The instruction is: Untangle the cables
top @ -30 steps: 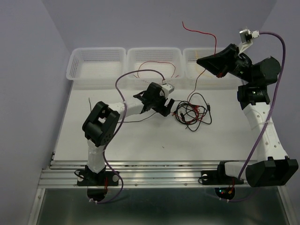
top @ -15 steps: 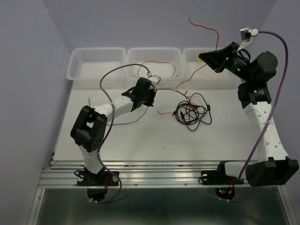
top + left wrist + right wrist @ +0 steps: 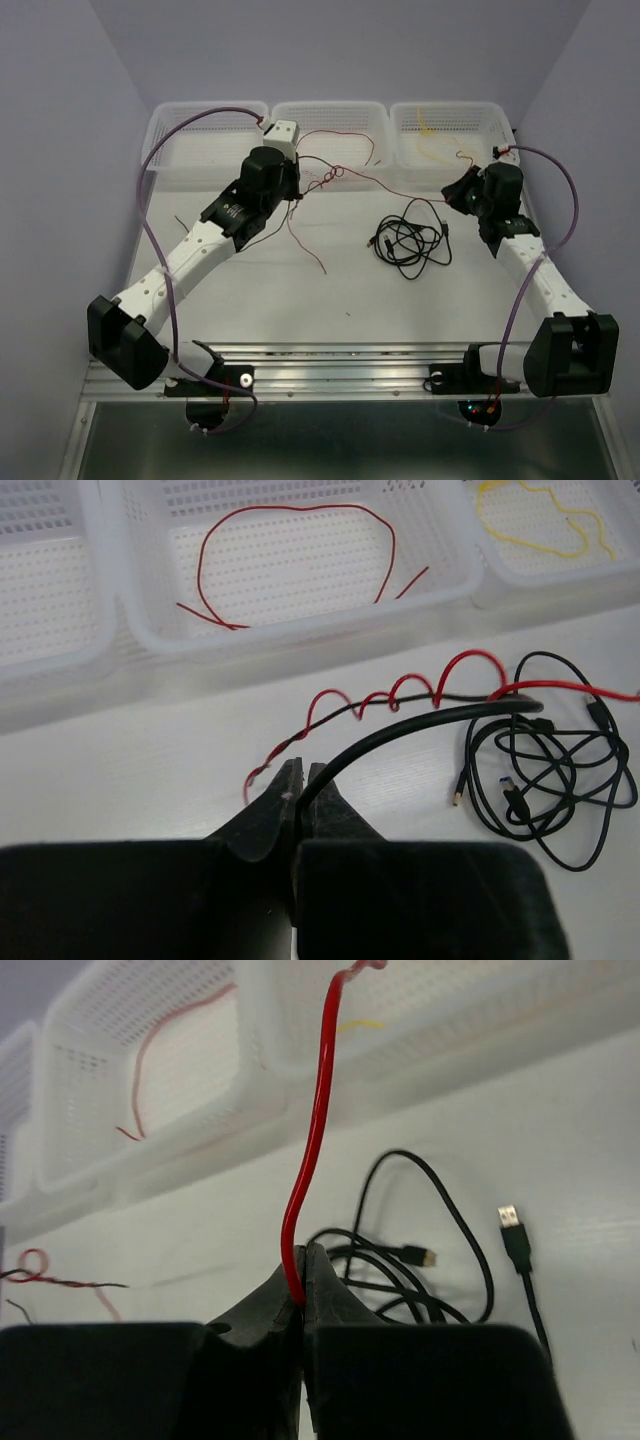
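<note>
My left gripper (image 3: 297,192) (image 3: 302,772) is shut on a black cable (image 3: 400,725) that arcs right out of its jaws. A red cable (image 3: 400,185) (image 3: 400,692), coiled around a thin black wire, runs taut across to my right gripper (image 3: 462,192) (image 3: 305,1250). That gripper is shut on the red cable (image 3: 312,1140). A loose pile of black cable (image 3: 410,240) (image 3: 550,780) (image 3: 400,1260) lies on the table between the arms. Another red wire (image 3: 340,138) (image 3: 290,520) lies in the middle basket, and a yellow cable (image 3: 430,125) (image 3: 540,520) in the right one.
Three white mesh baskets stand along the back edge: the left (image 3: 205,108), the middle (image 3: 330,106) and the right (image 3: 450,106). Thick purple arm cables (image 3: 150,230) loop over both arms. A USB plug (image 3: 515,1232) lies beside the black pile.
My left gripper closed at the tangle and pulled back-left toward the baskets. My right gripper came down from high up but is still well above the table. The red cable now stretches between them, off the black pile.
</note>
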Controlling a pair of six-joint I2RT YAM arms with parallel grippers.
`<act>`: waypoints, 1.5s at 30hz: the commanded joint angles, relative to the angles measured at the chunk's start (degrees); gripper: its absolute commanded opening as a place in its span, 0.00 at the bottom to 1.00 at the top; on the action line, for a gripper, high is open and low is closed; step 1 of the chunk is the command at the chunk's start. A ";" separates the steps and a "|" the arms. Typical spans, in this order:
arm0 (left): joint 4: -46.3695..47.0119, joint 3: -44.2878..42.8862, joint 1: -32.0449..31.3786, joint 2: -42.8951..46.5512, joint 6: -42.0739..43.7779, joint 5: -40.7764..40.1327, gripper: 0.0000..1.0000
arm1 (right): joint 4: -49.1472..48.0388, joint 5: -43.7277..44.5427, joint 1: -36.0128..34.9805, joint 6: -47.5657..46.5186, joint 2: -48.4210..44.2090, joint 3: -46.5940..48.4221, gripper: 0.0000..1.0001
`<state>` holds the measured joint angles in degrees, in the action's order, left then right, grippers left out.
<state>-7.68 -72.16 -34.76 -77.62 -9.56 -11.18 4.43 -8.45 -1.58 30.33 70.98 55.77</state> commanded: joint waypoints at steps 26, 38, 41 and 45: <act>-0.49 -4.13 -2.59 3.27 9.21 3.89 0.00 | -13.50 -38.66 -6.14 -25.92 -15.71 -10.97 1.00; -0.75 -4.57 -3.38 2.83 8.86 4.06 0.00 | -8.65 -23.46 -23.63 -34.71 1.87 2.85 1.00; -0.93 -4.57 -3.47 2.83 8.77 3.45 0.00 | -7.86 -19.96 -27.32 -35.43 5.29 4.52 0.97; -1.02 -4.48 -3.47 3.27 8.68 3.18 0.00 | -10.21 -15.30 -27.33 -30.69 6.98 4.53 0.48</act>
<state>-10.17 -73.97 -37.89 -75.18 -1.34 -7.60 -3.40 -29.54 -28.10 -2.55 77.65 57.82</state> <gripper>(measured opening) 0.066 0.587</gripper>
